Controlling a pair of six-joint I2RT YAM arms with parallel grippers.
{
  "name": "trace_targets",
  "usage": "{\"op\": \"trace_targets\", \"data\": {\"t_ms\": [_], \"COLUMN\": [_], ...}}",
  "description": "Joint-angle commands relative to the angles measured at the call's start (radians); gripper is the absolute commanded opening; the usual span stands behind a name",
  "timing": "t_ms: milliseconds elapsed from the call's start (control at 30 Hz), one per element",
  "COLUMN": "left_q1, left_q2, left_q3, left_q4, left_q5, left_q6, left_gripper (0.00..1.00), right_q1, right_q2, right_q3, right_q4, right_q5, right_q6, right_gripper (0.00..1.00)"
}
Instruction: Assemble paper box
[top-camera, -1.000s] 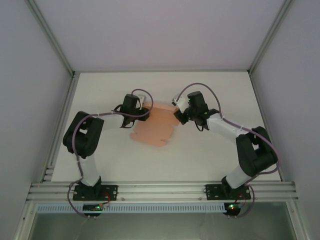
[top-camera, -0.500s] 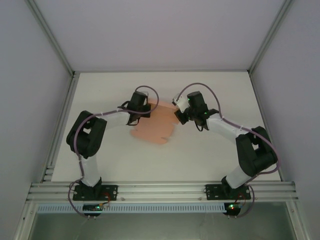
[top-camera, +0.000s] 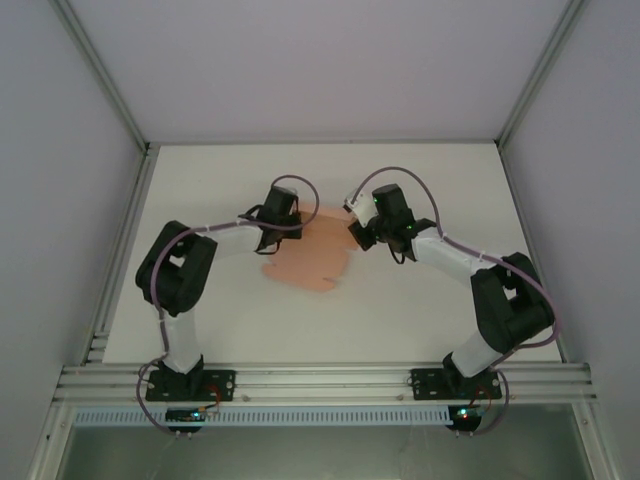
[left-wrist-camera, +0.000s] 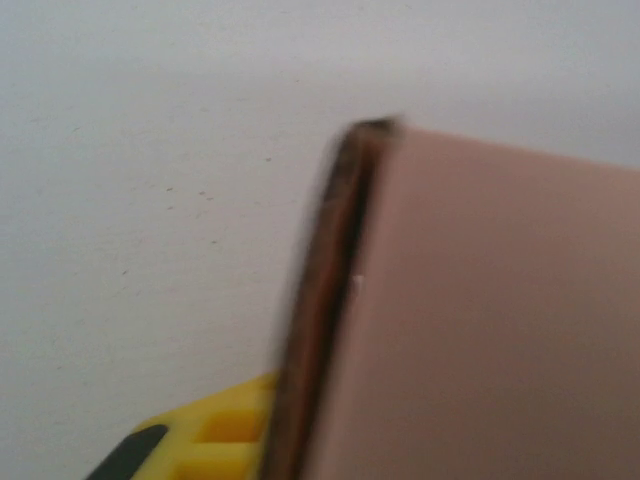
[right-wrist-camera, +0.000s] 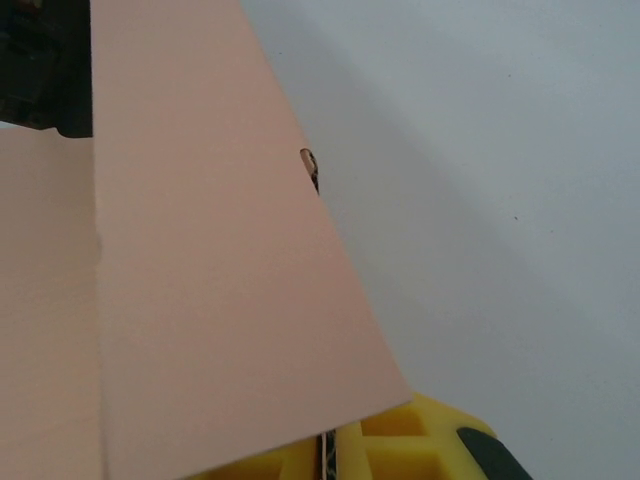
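Top external shows the paper box between left claw and right claw; grip unclear.

Light: even, soft, bright on the white surface
Shadows: faint
Left wrist view: paper box blurred
Right wrist view: sharper

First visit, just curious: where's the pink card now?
In the top view, the paper box lies central on the table, left hand at its left edge, right hand at its right.
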Motion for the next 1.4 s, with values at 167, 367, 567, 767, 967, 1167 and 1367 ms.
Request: {"op": "trace_targets", "data": {"t_ms": [167, 367, 567, 767, 967, 1167, 1367], "left_q1": [0.052, 0.072, 0.083, 0.084, 0.081, 0.081, 0.081], "left_q2": [-0.109, -0.143, -0.135, -0.07, -0.044, -0.03, 0.01], "left_q3": [-0.08, -0.118, -0.143, -0.094, -0.072, -0.054, -0.011], "left_q4": [0.032, 0.08, 0.156, 0.165, 0.218, 0.252, 0.234], "left_q5": [0.084, 0.159, 0.216, 0.249, 0.24, 0.199, 0.179], "left_q6": [0.025, 0.003, -0.008, 0.008, 0.011, 0.019, 0.038], "left_gripper": [0.36, 0.46, 0.48, 0.44, 0.42, 0.37, 0.07], "right_q1": [-0.005, -0.005, -0.004, -0.004, -0.004, -0.005, -0.006], "right_q2": [0.005, 0.008, 0.016, 0.025, 0.034, 0.04, 0.042], "right_q3": [0.026, 0.028, 0.035, 0.045, 0.052, 0.067, 0.076], "right_q4": [-0.061, -0.06, -0.066, -0.073, -0.09, -0.116, -0.116], "right_q5": [0.016, 0.004, -0.001, -0.013, -0.017, -0.02, -0.009], "right_q6": [0.004, 0.004, 0.004, 0.004, 0.003, -0.003, -0.002], "right_gripper": [0.1, 0.1, 0.11, 0.12, 0.12, 0.12, 0.18]}}
